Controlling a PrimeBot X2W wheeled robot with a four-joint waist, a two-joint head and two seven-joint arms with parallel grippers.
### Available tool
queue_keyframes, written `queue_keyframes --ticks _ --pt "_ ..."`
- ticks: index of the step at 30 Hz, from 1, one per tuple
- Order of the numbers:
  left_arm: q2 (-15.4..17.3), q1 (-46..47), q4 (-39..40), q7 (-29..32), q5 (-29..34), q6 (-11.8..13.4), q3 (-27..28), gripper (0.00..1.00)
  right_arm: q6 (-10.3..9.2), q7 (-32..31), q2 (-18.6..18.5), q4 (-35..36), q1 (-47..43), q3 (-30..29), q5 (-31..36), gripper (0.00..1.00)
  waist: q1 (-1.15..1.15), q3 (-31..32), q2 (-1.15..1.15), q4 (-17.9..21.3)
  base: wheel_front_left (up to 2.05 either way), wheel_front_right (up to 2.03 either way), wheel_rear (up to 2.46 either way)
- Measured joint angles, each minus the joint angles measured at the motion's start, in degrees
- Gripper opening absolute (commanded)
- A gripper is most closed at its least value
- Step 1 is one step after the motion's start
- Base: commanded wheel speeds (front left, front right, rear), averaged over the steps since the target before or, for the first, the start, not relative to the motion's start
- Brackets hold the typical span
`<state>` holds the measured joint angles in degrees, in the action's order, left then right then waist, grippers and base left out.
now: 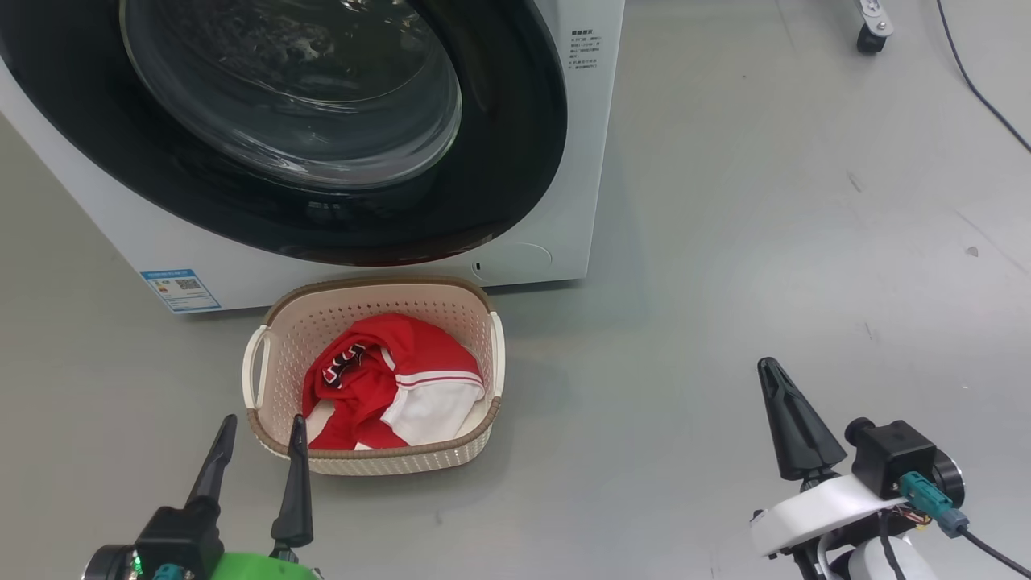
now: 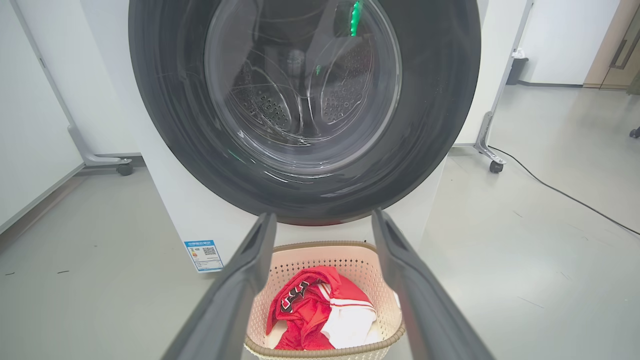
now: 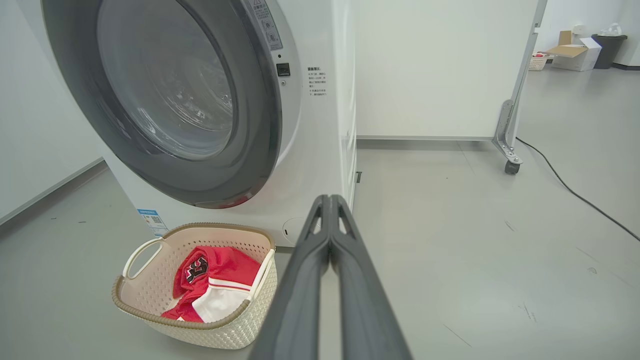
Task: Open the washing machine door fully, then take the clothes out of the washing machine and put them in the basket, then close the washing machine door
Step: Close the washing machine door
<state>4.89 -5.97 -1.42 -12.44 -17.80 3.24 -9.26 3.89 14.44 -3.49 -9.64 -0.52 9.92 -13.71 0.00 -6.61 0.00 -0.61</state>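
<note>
The washing machine (image 1: pixel 387 270) (image 2: pixel 190 215) (image 3: pixel 320 150) stands ahead, white, its round black-rimmed door (image 1: pixel 338 121) (image 2: pixel 305 110) (image 3: pixel 165 100) standing ajar. On the floor before it sits the cream basket (image 1: pixel 278 354) (image 2: pixel 300 257) (image 3: pixel 150 280). In it lie the red and white clothes (image 1: pixel 395 379) (image 2: pixel 320 312) (image 3: pixel 210 285). My left gripper (image 1: pixel 259 431) (image 2: pixel 324 225) hovers open at the basket's near left corner, holding nothing. Off to the right over bare floor, my right gripper (image 1: pixel 772 372) (image 3: pixel 330 200) is shut with nothing between its fingers.
A blue label (image 1: pixel 180 290) marks the machine's lower left front. A white panel on castors (image 3: pixel 510 160) stands to the machine's right, and a black cable (image 3: pixel 575 192) runs across the floor there. A castor (image 1: pixel 871 36) shows at the far right.
</note>
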Motion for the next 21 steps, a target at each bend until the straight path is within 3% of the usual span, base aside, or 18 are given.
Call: queue_keyframes --ticks 11,21 --pt "-0.36 1.01 0.38 -0.11 0.02 -0.01 -1.35 1.00 0.09 0.00 -2.80 0.75 0.91 -1.76 0.64 0.00 0.00 -1.49 0.00 -2.11 0.00 0.00 0.00" --pt "-0.77 3.44 2.44 -0.73 0.33 -0.01 -1.97 1.00 1.59 -0.34 -5.83 1.25 8.37 -0.02 2.34 0.00 0.00 -5.05 0.00 -4.41 0.00 0.00 0.00"
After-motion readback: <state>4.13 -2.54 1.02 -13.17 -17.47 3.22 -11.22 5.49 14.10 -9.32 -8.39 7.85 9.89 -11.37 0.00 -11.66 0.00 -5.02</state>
